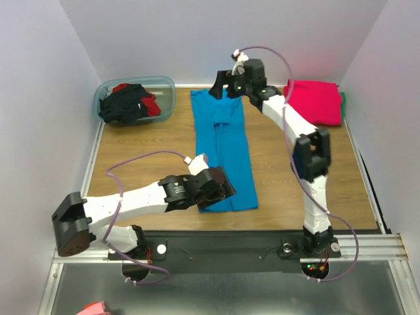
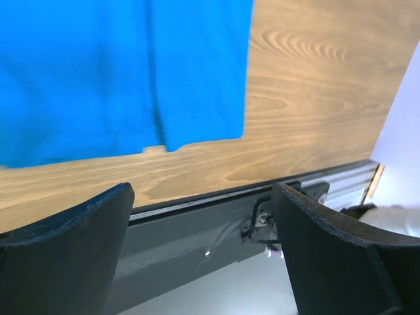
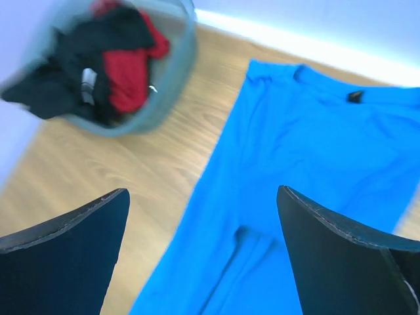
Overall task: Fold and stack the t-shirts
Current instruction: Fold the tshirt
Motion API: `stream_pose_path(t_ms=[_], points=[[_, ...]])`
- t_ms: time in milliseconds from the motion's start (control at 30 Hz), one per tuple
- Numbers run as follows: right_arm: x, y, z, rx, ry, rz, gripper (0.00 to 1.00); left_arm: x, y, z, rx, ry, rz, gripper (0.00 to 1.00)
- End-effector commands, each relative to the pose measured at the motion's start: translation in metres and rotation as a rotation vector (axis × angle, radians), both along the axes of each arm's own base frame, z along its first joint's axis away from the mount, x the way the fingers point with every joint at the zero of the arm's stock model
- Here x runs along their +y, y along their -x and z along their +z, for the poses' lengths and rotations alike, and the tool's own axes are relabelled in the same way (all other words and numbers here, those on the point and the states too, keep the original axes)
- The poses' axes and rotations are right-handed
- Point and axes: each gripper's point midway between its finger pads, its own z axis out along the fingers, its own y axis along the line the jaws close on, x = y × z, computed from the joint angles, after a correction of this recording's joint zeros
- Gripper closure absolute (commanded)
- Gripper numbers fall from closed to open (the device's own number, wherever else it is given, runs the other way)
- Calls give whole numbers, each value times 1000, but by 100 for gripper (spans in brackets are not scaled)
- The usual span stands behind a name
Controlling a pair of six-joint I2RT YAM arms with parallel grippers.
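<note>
Top external view is showing the turquoise t-shirt [image 1: 223, 147] lying as a long narrow strip down the worktop [image 1: 144, 138], seemingly ready for an end-to-end fold. At the near hem the left gripper [image 1: 218, 189] is hovering wide open, arm stretched low. The right gripper [image 1: 222, 84], equally spread and empty, is hanging over the collar. The magenta t-shirt [image 1: 315, 98] is waiting far right.

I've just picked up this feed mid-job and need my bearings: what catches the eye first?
The turquoise-blue t-shirt, folded into a long strip, lies down the middle of the table, with the open left gripper at its near end and the open right gripper over its collar end. At far left a plastic tub holds crumpled black and red shirts; a magenta-pink shirt lies folded at far right.
</note>
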Motion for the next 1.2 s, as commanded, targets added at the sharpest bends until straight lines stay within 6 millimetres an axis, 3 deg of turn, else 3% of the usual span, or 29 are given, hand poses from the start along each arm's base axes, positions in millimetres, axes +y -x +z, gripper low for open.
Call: stream_pose_path(t_ms=[0,33,67,100,133,167,200,233,267,300,333,400,433,500,600,700,900,933,1000,1167], points=[[-42,41,106,-141,-40,-127,0,69,8,-36,23,-201,125,2],[-55,61,60,-36,7,-157,0,80,9,-43,35,-224,151,2],[-67,85,81,-43,-23,-190,0,95,14,-55,56,-246,176,2],[-77,101,75,-14,-26,-219,0,103,15,-61,65,-256,187,2],[-95,126,15,108,37,-270,0,107,16,-64,71,-246,194,2],[-101,143,2,160,22,-293,0,112,15,-68,77,-237,210,2],[-111,163,5,160,8,-311,0,113,15,-76,77,-222,201,2],[-117,175,-9,197,14,-329,0,110,15,-75,76,-192,186,2],[-125,203,-49,292,48,-326,0,112,13,-81,73,-181,185,2],[-127,216,-57,320,51,-315,0,114,14,-85,83,-174,195,2],[-132,226,-51,334,16,-344,0,113,14,-87,90,-158,201,2],[-142,251,-80,412,18,-379,0,116,16,-96,95,-152,199,5],[-146,258,-74,398,-9,-402,0,111,12,-94,85,-124,192,9],[-150,269,-82,429,-27,-425,0,110,4,-96,76,-116,195,16],[-144,288,-84,454,-52,-353,0,109,-2,-99,65,-130,187,23],[-143,315,-106,532,-52,-305,1,101,-7,-103,73,-123,153,47],[-143,350,-133,650,-58,-261,5,94,2,-124,138,-150,101,77],[-143,355,-137,667,-54,-256,6,92,5,-126,151,-143,88,89],[-145,367,-149,715,-44,-253,8,89,8,-130,162,-131,73,100],[-141,389,-160,787,-54,-212,25,86,12,-130,163,-125,47,100]])
